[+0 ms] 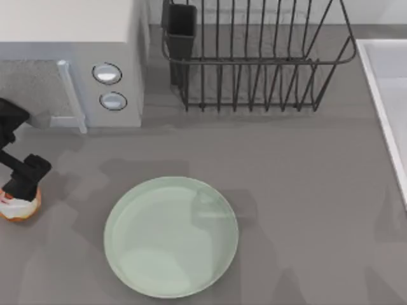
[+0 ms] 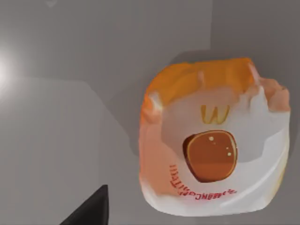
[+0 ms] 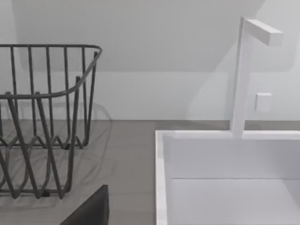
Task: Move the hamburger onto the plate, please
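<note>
Orange-tan and wrapped in white paper with red lettering, the hamburger [image 1: 19, 206] sits on the grey counter [image 1: 305, 190] at the table's far left edge, well apart from the plate [image 1: 171, 236], which lies bare near the middle. My left gripper [image 1: 24, 181] hangs directly over the hamburger, its black body covering the upper part of the burger in the top view. In the left wrist view the hamburger [image 2: 213, 140] looms close beneath the camera, off to one side, with a single dark fingertip [image 2: 91, 208] at the frame's edge; whether my fingers are spread or closed I cannot tell from here, and I see no grip on the wrapper. My right arm is parked off to the right, its wrist camera looking at the wire dish rack [image 3: 44, 122] and the white sink [image 3: 229, 178] with its tap [image 3: 246, 75].

I judge the pick not yet made. The main risk is alignment: the burger lies off-centre under the wrist, so closing now could catch only the soft wrapper, or nudge the lump further toward the table's left edge. A shallow pinch on crumpled paper could also slip during the carry across to the plate.
</note>
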